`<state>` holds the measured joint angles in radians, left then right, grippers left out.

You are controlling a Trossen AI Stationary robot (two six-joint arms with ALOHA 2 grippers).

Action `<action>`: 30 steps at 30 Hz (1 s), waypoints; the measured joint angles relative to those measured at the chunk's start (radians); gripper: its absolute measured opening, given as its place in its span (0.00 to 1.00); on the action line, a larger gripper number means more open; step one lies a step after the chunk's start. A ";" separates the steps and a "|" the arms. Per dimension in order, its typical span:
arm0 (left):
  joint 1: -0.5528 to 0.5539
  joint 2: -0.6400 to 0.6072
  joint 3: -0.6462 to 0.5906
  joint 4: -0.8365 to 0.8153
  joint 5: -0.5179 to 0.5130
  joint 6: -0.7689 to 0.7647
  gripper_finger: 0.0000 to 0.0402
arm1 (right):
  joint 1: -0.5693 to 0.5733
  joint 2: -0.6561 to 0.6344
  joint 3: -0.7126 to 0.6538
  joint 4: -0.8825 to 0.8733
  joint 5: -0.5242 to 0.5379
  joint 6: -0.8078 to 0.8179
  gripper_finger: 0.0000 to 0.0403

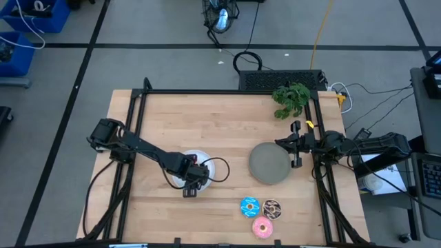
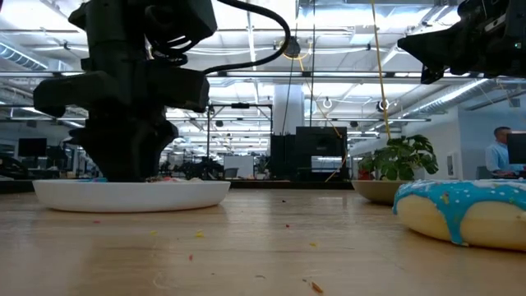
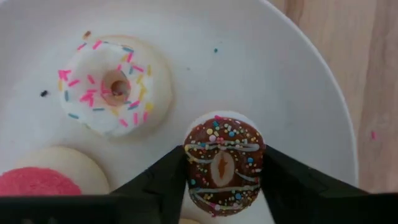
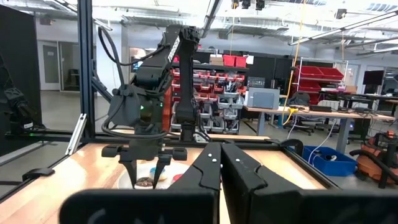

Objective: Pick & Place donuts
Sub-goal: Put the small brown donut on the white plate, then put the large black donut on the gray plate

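wooden table [image 1: 207, 131]: white plate [image 1: 203, 159], grey plate [image 1: 268, 163], small donuts, three larger donuts [image 1: 262, 215], plant [image 1: 291, 98].

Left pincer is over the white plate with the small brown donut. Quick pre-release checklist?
1. Grip: left pincer around the small brown donut, a finger on each side. Ok.
2. Over the white plate: ok.
3. Drop spot: the white sprinkled donut and red donut lie apart from the held one. Ok.
4. Height above the plate: low.
5. Right pincer parked by the grey plate, shut, out of the way. Ok.
6. Three larger donuts not yet moved, at the table's front edge. Ok.
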<state>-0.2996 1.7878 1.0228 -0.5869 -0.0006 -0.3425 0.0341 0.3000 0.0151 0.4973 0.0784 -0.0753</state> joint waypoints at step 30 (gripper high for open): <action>-0.001 0.004 0.279 -0.338 -0.079 0.034 0.54 | 0.000 0.000 0.000 -0.001 -0.001 0.000 0.00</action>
<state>-0.3004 1.7916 1.3014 -0.9248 -0.0792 -0.3088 0.0342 0.3000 0.0151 0.4966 0.0776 -0.0750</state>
